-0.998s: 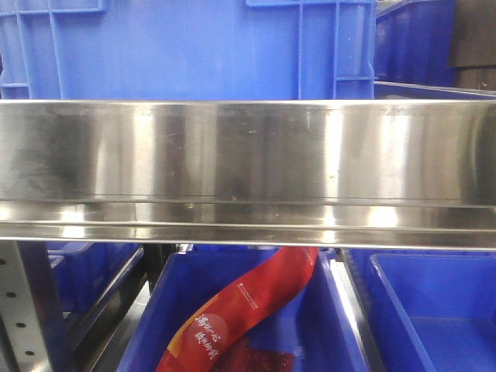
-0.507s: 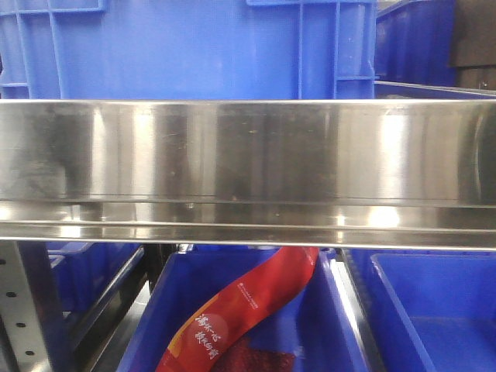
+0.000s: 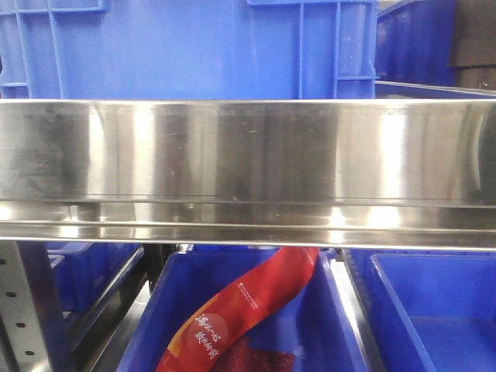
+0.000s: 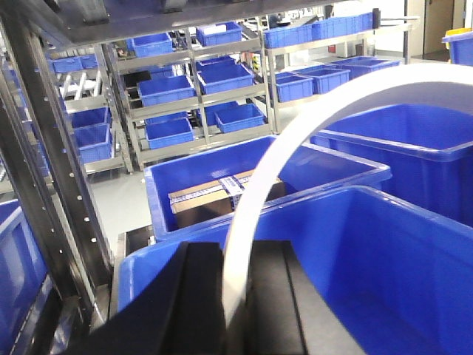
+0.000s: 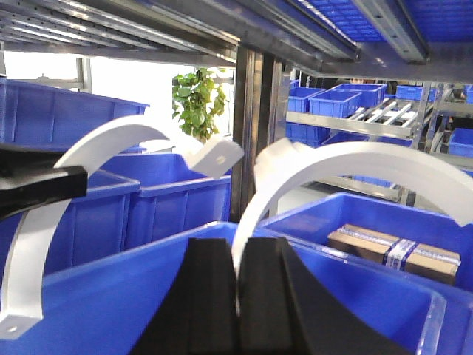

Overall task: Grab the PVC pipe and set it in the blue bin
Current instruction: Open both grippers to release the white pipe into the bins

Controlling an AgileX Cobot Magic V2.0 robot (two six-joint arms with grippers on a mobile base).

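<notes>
In the left wrist view my left gripper [image 4: 239, 255] is shut on a white PVC pipe strip [image 4: 295, 127] that arcs up and to the right above a blue bin [image 4: 384, 274]. My right gripper [image 5: 236, 250] in the right wrist view is shut on a second white PVC pipe arc [image 5: 355, 157], over the rim of a blue bin [image 5: 111, 296]. At that view's left, the other arc [image 5: 111, 137] with a holed tab hangs from a black finger [image 5: 44, 188] of the left gripper. Neither gripper shows in the front view.
A steel shelf beam [image 3: 248, 155] fills the front view, with a red packet [image 3: 248, 302] in a blue bin below it. A neighbouring bin holds a cardboard box [image 5: 392, 248]. A perforated shelf upright [image 4: 59, 185] stands at the left, and racks of blue bins stand behind.
Only the reflections on the steel beam shift slightly in the front view; nothing else there has moved.
</notes>
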